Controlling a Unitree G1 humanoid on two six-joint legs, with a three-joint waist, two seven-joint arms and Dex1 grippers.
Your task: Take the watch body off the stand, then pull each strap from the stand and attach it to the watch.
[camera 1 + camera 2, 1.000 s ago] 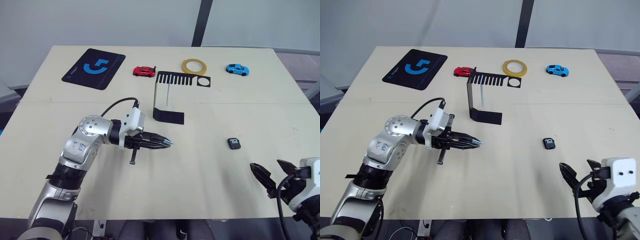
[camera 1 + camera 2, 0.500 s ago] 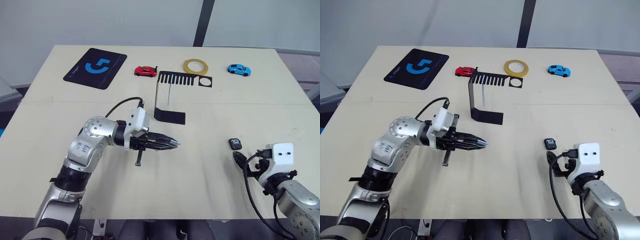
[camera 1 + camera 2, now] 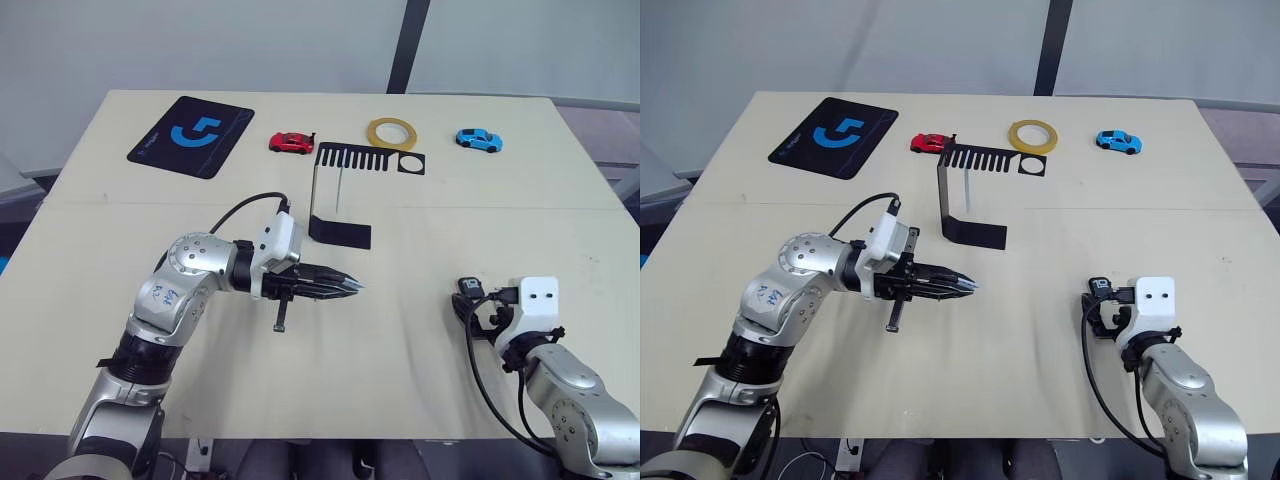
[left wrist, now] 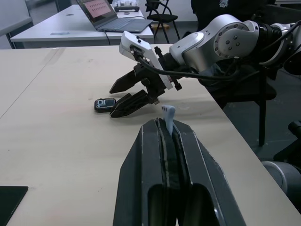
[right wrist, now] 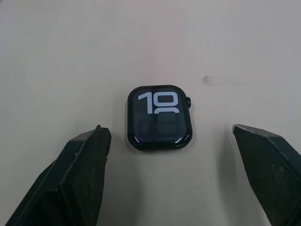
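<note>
Right jaws spread over watch body (image 5: 160, 117), beige table (image 3: 420, 340), grey walls

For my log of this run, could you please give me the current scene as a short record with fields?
watch body: flat on the table, off the stand, screen up
right gripper: open, fingers either side of the watch body, not touching
left gripper: shut on a pale strap, held above the table
other items: tape roll, red toy car, blue toy car, mat
</note>
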